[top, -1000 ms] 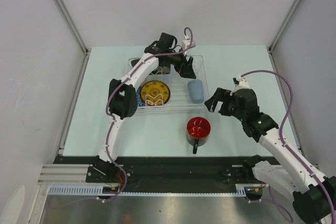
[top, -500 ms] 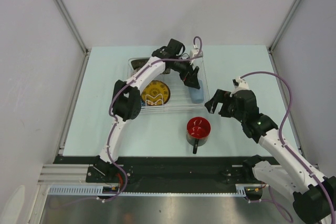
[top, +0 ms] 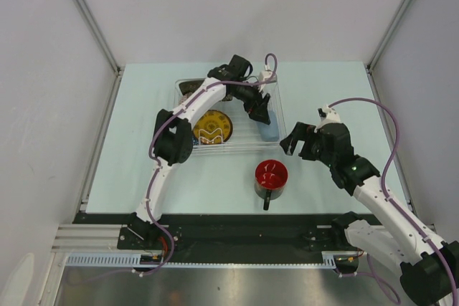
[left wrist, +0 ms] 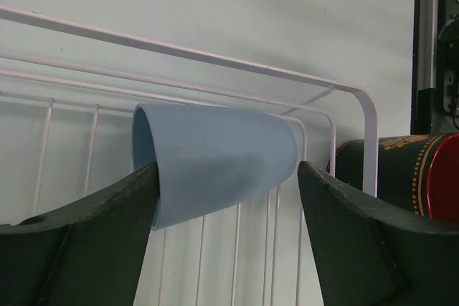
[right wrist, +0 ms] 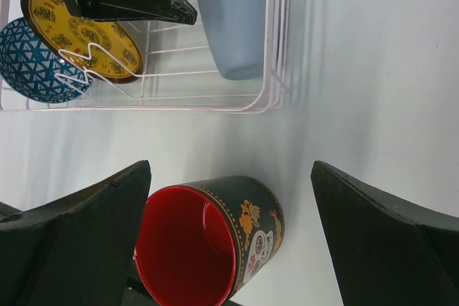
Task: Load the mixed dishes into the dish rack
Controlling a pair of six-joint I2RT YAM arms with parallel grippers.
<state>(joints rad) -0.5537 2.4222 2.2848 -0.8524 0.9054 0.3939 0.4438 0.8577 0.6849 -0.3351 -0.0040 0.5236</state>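
The cup (left wrist: 215, 152) lies on its side in the rack (left wrist: 215, 57), between the fingers of the left hand (top: 259, 112); an uneven closure could roll it over the ribs or pin it against the rack wall just beyond the fingertips. That hand is spread, one finger (left wrist: 107, 213) touching the cup near its rim, the other just clear, nothing gripped. The mug (right wrist: 215, 241) stands on the bench (right wrist: 373, 69) below the right hand (right wrist: 231, 170), spread wide and empty.

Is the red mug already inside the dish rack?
No, the red mug stands on the table, outside the near rim of the dish rack.
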